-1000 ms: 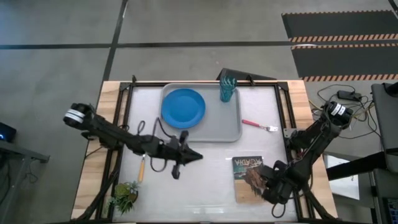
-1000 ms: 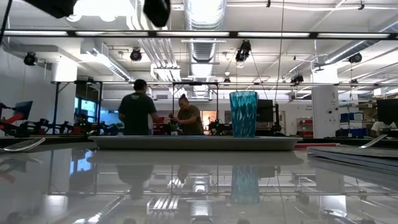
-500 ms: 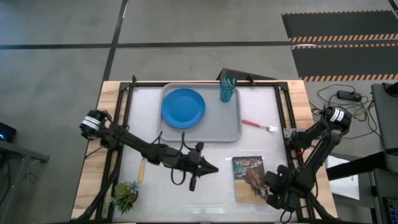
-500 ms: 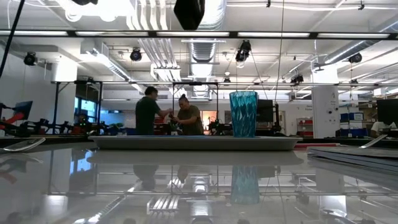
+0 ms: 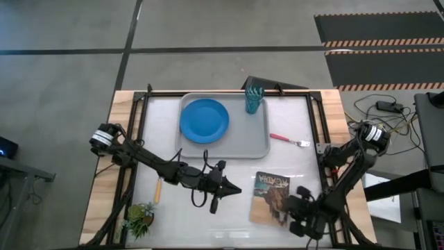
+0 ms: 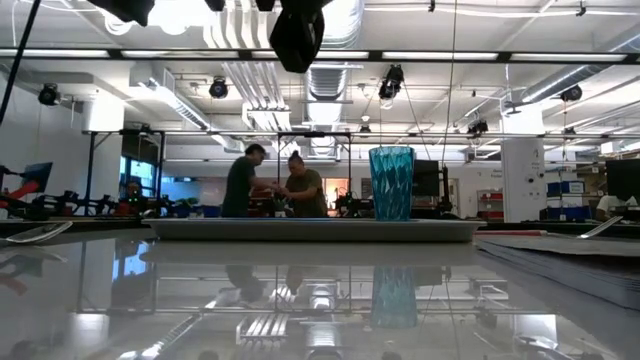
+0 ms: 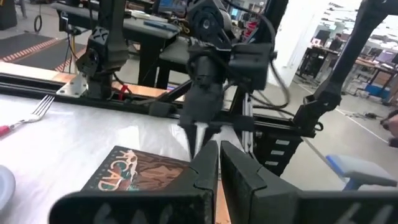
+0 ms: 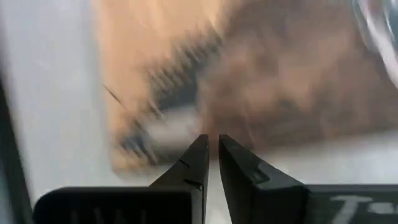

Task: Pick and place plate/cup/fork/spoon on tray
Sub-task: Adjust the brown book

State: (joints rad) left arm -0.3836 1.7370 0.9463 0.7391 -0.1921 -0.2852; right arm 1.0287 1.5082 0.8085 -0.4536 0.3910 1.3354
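On the far half of the table sits the tray (image 5: 260,144), with the plate (image 5: 204,120) lying flat inside it and the cup (image 5: 253,98) upright at its far right corner. Just off the tray's right edge lies the fork (image 5: 289,140); the spoon (image 5: 157,188) lies well apart on the left side, near a small plant (image 5: 139,217). The left gripper (image 5: 234,188) hangs over bare table in front of the tray, fingers nearly together, holding nothing. The right gripper (image 5: 297,203) is at the brown book (image 5: 271,196), fingers likewise pinched close, with the fork beyond it.
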